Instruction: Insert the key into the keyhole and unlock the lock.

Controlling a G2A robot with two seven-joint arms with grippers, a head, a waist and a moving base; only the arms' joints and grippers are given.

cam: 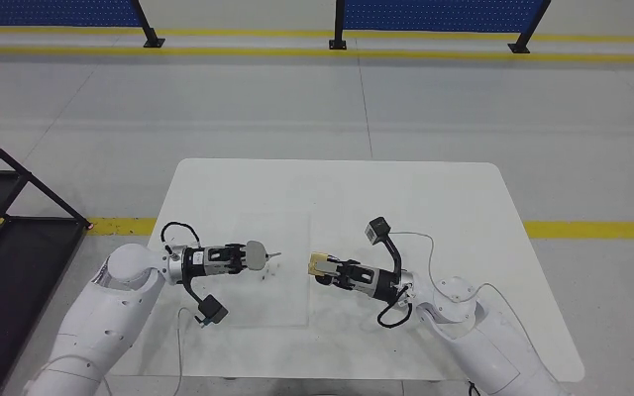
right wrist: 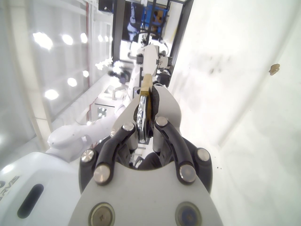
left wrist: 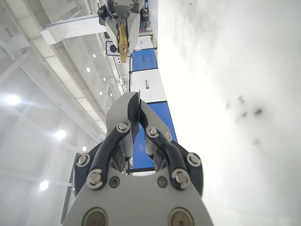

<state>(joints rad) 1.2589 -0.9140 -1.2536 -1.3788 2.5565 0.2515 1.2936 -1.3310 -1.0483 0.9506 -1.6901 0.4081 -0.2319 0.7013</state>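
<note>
My left gripper (cam: 258, 256) hovers over the white table (cam: 426, 198), shut on a small silver key (cam: 271, 256) whose tip points toward the other arm. In the left wrist view only the key's thin edge (left wrist: 139, 94) pokes out between the shut fingers (left wrist: 117, 111). My right gripper (cam: 325, 266) is shut on a brass padlock (cam: 318, 263), its body facing the key across a short gap. The right wrist view shows the lock's brass body (right wrist: 146, 83) past the fingertips and its silver shackle (right wrist: 142, 116) clamped between the pads. The lock (left wrist: 122, 45) is also seen head-on from the left wrist.
A faint clear mat (cam: 267, 297) lies on the table under the left gripper. A black frame (cam: 25, 193) stands off the table's left side. Blue barriers (cam: 436, 12) line the far floor. The table's far half is bare.
</note>
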